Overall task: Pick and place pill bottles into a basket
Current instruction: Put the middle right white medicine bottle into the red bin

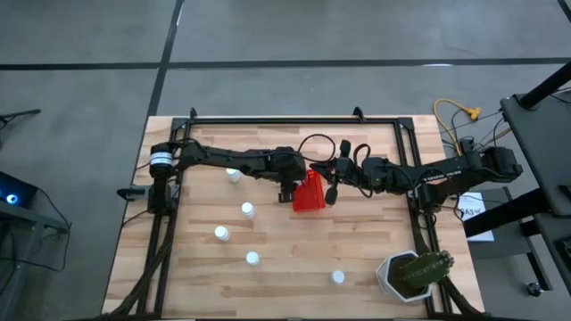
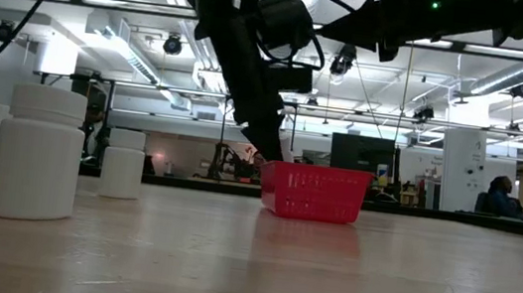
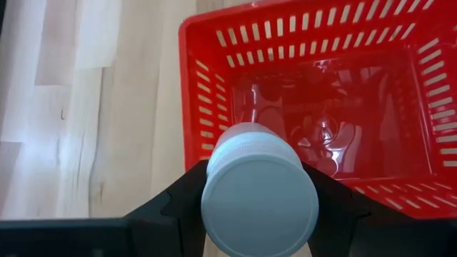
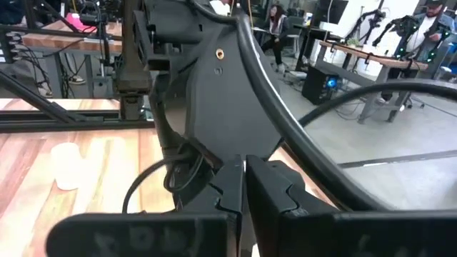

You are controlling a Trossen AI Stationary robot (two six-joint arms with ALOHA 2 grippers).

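First bottle held at the basket rim; nothing dropped in yet.

Your left gripper [image 3: 258,207] clamps one bottle [image 3: 258,193] just over the near wall of the empty basket [image 3: 207,86]; five bottles [image 1: 247,210] wait on the table [image 1: 357,259], well apart. The right gripper [image 4: 244,187] sits shut high above the basket, well clear of it.

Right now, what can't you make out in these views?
- High view: the left gripper hides its held pill bottle; only the left wrist view shows the grip.
- Basket contents: too small in the high view, behind slotted walls in the low view; the left wrist view shows no bottle on the floor it covers.
- Right wrist view: the right gripper is shut, and the left arm fills the frame, hiding the basket.
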